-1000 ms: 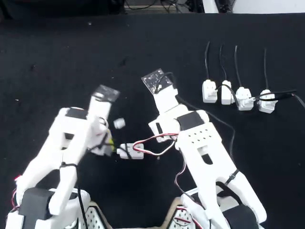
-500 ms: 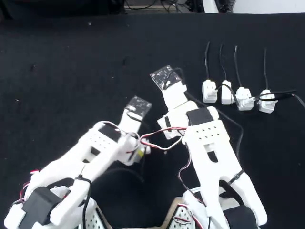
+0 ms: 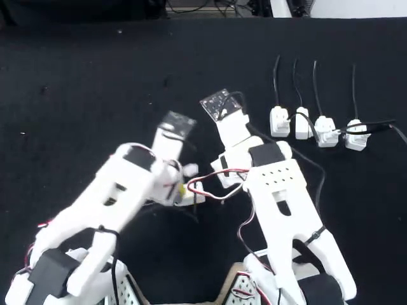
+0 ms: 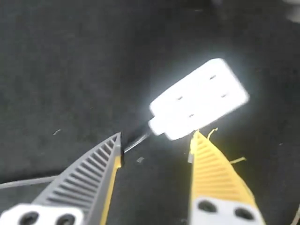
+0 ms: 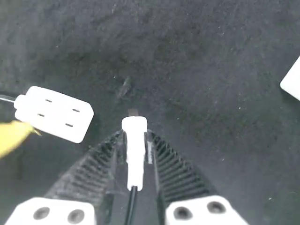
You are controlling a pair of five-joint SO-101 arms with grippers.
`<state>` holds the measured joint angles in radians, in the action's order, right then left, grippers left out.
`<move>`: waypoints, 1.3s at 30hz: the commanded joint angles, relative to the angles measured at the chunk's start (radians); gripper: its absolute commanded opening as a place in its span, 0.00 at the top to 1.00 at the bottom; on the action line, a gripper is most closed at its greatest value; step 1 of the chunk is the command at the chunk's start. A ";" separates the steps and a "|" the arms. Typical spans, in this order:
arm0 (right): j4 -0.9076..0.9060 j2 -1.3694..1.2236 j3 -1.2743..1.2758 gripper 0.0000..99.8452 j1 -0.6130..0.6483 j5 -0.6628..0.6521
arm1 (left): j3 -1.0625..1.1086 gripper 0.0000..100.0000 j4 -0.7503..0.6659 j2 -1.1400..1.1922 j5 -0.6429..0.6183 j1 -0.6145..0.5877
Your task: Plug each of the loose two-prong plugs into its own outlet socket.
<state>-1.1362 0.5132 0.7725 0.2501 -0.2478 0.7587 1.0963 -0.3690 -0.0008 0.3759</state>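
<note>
From above: small white four-slot socket block on the black tabletop, now showing beside the left arm's yellow-tipped tool. Half a second ago hidden under that arm, whose wrist has since swung back. Right arm just beyond the block, unmoved over that half second. Row of four white corded pieces well apart from the block, past the right arm.

Left wrist: tool spread wide, grey finger and yellow finger to either side of the block's cord end; contact impossible to tell. Thin black cord leaving the block between the fingers.

Right wrist: right tool clamped on a white two-prong plug, prongs poking out past the tips. Held near the block but apart from it, not lined up with its slots.
</note>
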 commanded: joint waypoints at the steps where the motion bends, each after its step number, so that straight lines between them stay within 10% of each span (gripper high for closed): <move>1: -0.080 0.001 -0.093 0.99 0.052 0.003 | -0.110 0.80 0.110 -0.049 0.078 -0.174; 16: -0.072 -0.093 -0.105 0.99 0.244 0.074 | 0.427 0.87 -0.141 -0.580 0.084 -0.595; 39: -0.526 -0.639 -0.707 0.99 0.239 0.218 | 0.786 0.87 -0.261 -1.122 0.064 -0.598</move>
<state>-1.6548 -0.1189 0.1189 0.4787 -0.0407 1.5505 0.8508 -1.4722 0.0713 -0.2133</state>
